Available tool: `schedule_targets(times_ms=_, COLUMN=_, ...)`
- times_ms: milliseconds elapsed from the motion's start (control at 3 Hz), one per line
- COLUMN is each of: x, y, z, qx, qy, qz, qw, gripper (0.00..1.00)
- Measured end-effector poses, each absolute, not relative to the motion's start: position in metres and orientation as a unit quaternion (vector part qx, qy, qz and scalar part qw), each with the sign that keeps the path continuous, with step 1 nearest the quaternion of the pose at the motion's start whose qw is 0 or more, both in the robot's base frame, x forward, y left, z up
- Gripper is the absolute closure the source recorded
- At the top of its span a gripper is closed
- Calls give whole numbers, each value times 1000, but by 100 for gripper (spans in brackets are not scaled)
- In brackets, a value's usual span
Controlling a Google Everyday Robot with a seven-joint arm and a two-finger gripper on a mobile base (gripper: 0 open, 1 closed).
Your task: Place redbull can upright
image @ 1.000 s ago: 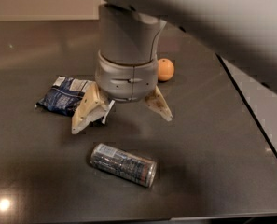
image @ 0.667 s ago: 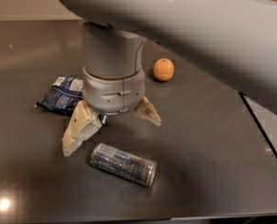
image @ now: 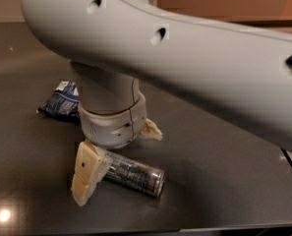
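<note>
The redbull can (image: 135, 174) lies on its side on the dark table, silver and blue, its shiny end pointing right. My gripper (image: 117, 163) is straight above it, low down, open, with its jaws spread to either side of the can. The near finger (image: 88, 172) stands at the can's left end, its tip close to the table. The far fingertip (image: 151, 130) shows just behind the can. The near finger hides the can's left part. I cannot tell whether the fingers touch the can.
A crumpled blue-and-white snack bag (image: 62, 101) lies behind and to the left of the gripper. My large grey arm (image: 194, 63) fills the top and right of the view. The table's front edge (image: 219, 227) runs along the bottom.
My gripper has come down and forward from above the snack bag to straddle the lying can. The arm now hides the orange fruit at the back. The can has not moved.
</note>
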State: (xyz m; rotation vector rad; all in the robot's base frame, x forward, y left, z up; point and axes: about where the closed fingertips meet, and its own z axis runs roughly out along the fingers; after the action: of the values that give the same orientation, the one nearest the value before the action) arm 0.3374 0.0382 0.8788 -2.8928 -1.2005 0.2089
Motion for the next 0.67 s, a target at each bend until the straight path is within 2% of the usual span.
schedule_targets(times_ms=667, x=344, y=13, z=870, qx=-893, qy=-445, qz=51, qw=-45, gripper=0)
